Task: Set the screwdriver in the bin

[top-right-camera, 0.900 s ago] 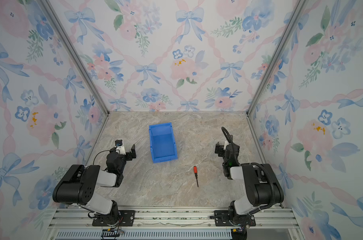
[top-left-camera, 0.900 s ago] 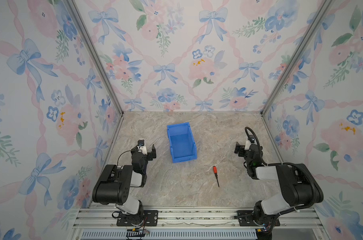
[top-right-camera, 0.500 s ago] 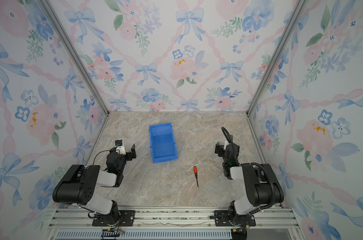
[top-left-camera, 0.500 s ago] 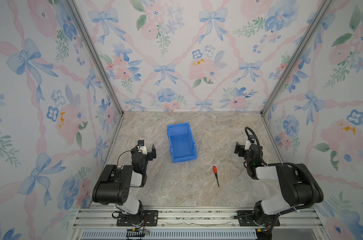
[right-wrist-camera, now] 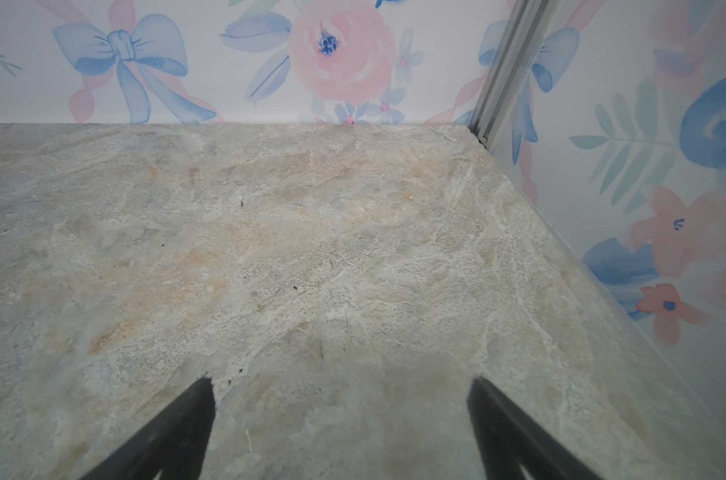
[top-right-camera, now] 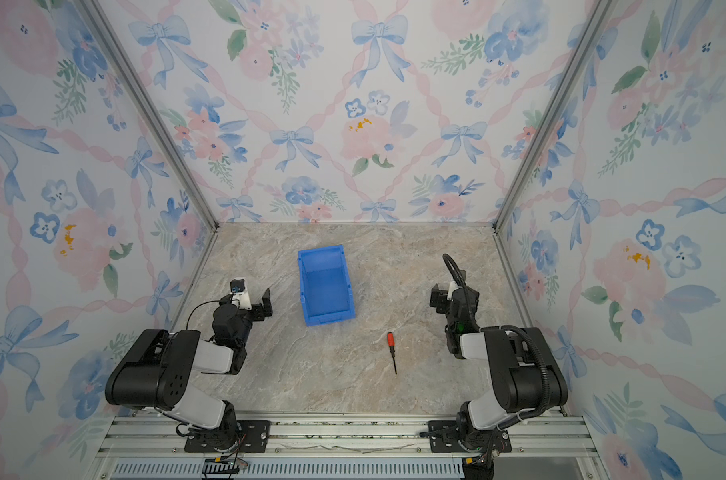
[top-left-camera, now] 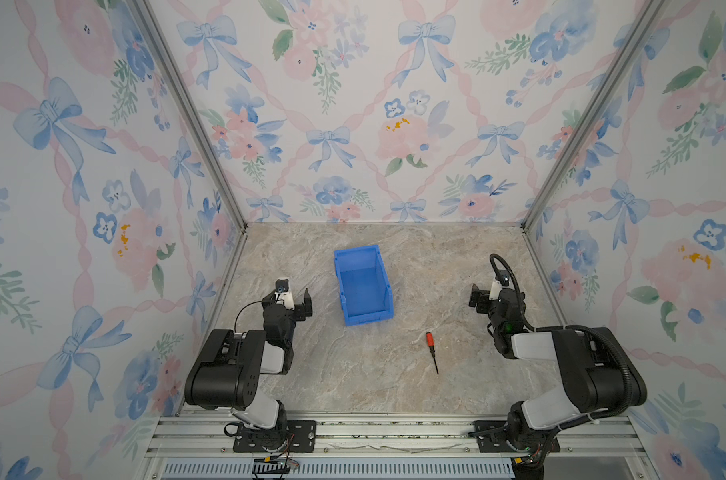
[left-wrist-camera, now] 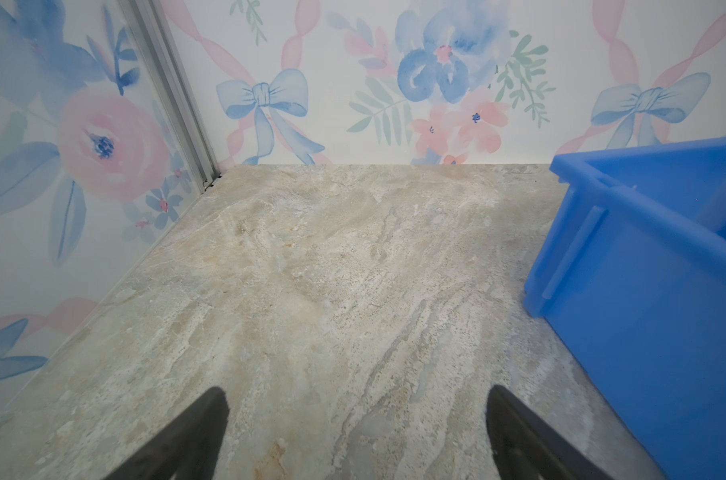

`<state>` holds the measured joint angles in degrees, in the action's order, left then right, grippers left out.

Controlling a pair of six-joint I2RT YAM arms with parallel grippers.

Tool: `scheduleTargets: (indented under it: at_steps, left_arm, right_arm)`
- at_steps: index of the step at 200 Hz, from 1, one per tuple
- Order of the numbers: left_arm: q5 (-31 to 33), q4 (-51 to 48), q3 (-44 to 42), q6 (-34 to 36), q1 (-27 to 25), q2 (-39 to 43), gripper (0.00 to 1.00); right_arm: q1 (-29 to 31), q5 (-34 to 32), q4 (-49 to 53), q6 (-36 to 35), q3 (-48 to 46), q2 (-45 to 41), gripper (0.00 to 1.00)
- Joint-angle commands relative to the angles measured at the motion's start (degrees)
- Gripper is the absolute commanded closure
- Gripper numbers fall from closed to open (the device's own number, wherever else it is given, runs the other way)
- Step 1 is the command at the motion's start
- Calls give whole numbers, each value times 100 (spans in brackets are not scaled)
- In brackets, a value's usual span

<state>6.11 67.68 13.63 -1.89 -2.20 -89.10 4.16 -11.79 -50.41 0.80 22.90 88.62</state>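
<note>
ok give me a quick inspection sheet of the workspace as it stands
surface: marbled stone-look tabletop, bare apart from the job's things
job's things: screwdriver lies flat on the tabletop, outside the bin and apart from it, on the right arm's side; bin upright, nothing seen inside
clutter: nothing seen
grippers: left gripper open, holding nothing; right gripper open, holding nothing
cables: black ribbed hose arches over the right wrist; thin black cable loops beside the left arm
surroundings: floral wallpaper walls on three sides, aluminium rail under the arm bases
</note>
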Motion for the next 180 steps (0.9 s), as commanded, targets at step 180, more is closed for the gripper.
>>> scheduleTargets:
  at_steps: [180]
  left_arm:
    - [380, -1843, 717, -139, 26, 704, 3]
  right_arm:
    - [497, -277, 2007, -317, 541, -1272, 3]
